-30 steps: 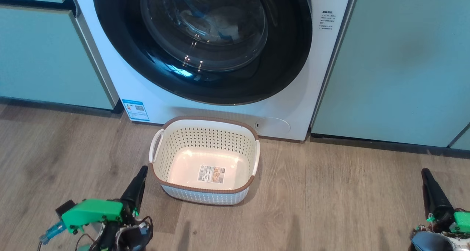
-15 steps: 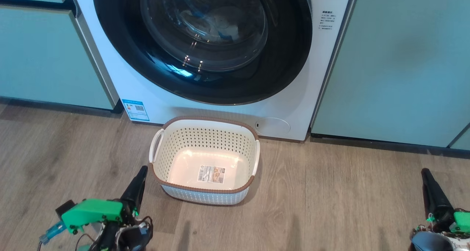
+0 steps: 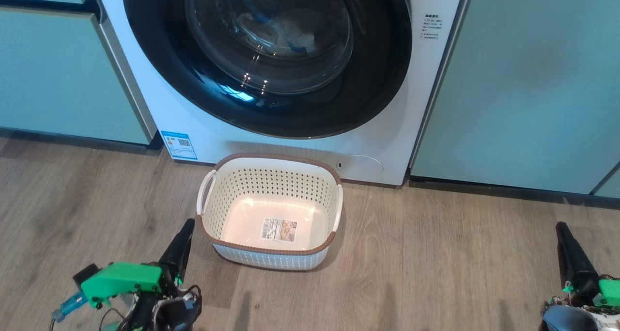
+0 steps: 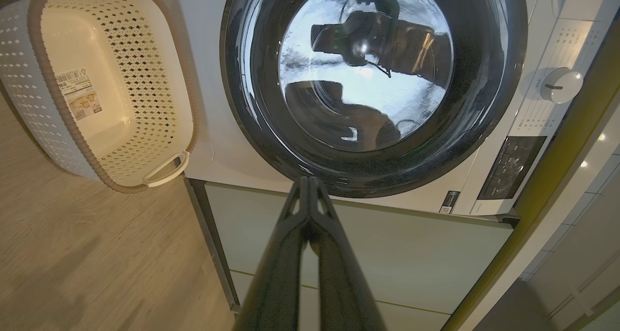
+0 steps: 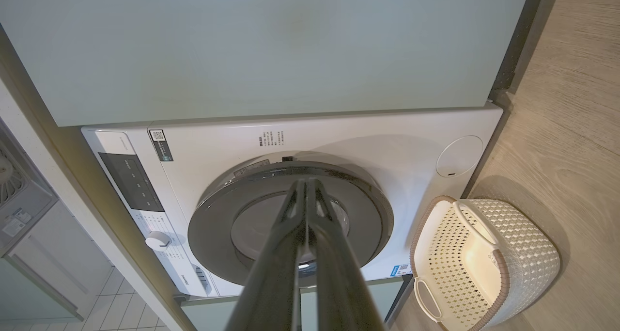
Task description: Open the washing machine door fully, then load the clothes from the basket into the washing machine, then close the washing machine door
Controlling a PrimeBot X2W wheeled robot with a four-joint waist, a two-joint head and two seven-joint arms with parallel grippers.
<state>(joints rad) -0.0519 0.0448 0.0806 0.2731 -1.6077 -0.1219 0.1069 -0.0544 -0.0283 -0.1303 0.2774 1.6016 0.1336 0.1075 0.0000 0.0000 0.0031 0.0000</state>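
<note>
1. Left gripper: in the left wrist view its two dark fingers are pressed together at the tips and hold nothing.
2. Right gripper: the two fingers likewise meet along their length, and nothing is between them.
3. In the head view, one left finger rises at the lower left, its tip just beside the near left corner of the basket without touching it. One right finger stands at the lower right edge, well apart from everything.
4. One basket sits on the wooden floor at centre frame. It has two white side handles and one label on its bottom, and nothing else is in it.
5. One washing machine fills the upper middle. Its one round black washing machine door stands slightly ajar from the white front.
6. Behind the door's glass, at the top centre, the clothes show dimly as pale cloth with a bit of blue. Their number cannot be told.
7. One blue-bordered sticker and one round cap mark the machine's lower front.
8. Pale green cabinets flank the machine on both sides.
9. The basket's far rim lies near the machine's base, just left of the cap.
10. Bare floor spreads left, right and on the near side of the basket.
</note>
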